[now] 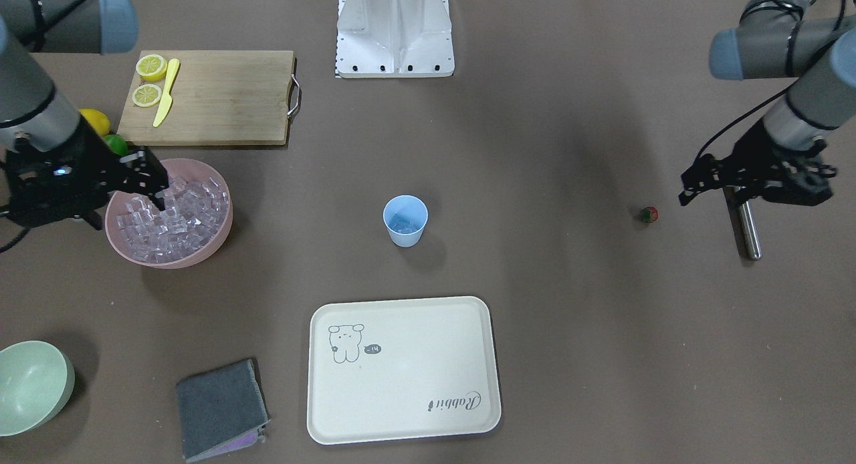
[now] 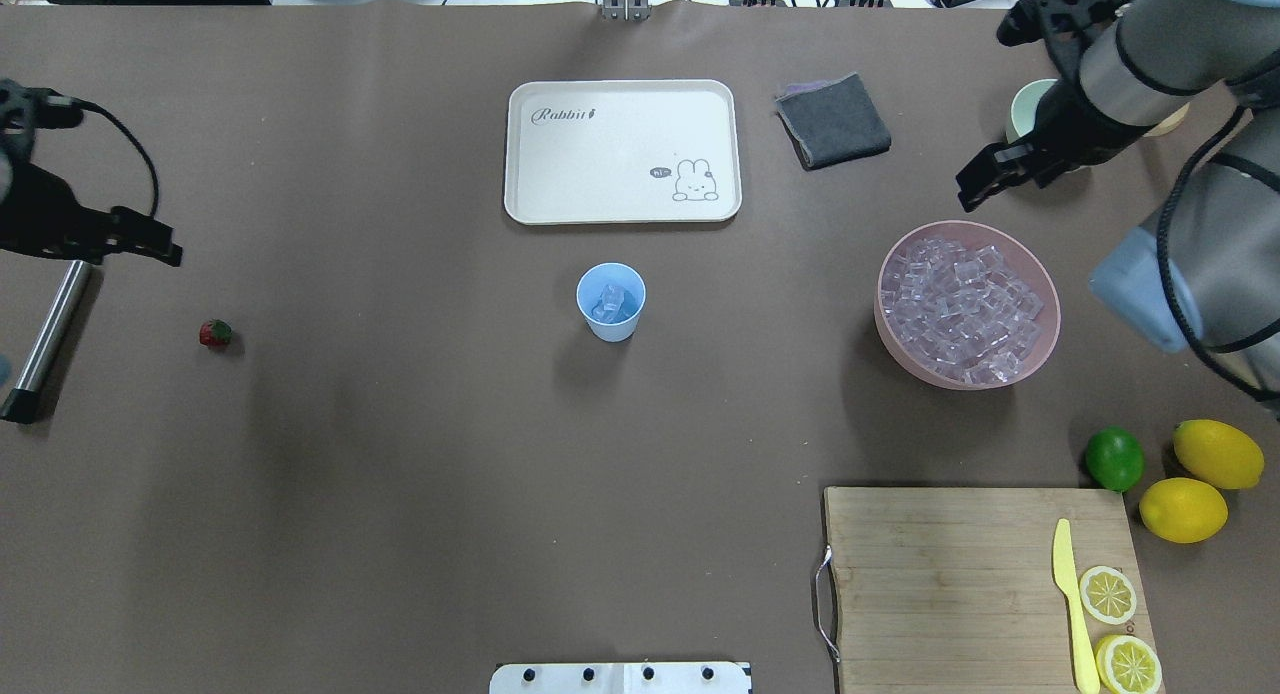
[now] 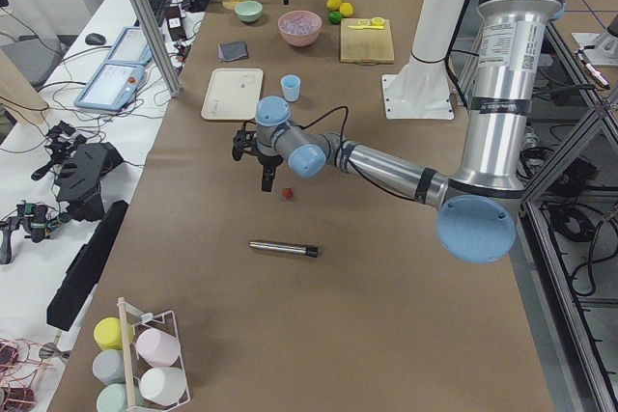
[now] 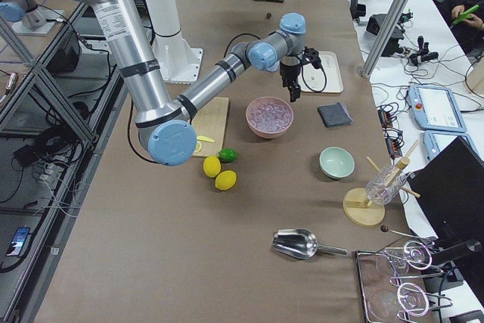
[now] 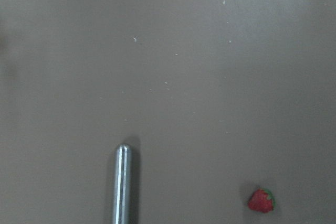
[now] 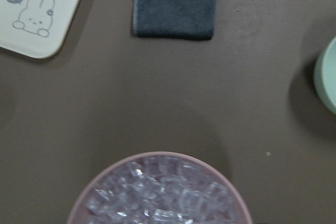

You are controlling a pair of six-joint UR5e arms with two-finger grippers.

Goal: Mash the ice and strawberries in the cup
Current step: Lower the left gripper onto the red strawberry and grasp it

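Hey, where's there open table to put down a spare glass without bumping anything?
Widest bare stretch: between the strawberry and the cup, running to the robot's edge. Also free: between cup and pink ice bowl, and the tray itself is empty. Crowded: the robot's right near corner, where cutting board, lime and lemons bunch up.

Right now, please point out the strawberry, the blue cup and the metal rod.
strawberry (image 2: 215, 333), overhead view, its red body.
blue cup (image 2: 611, 331), overhead view, its outer wall.
metal rod (image 2: 52, 324), overhead view, middle of its shaft.
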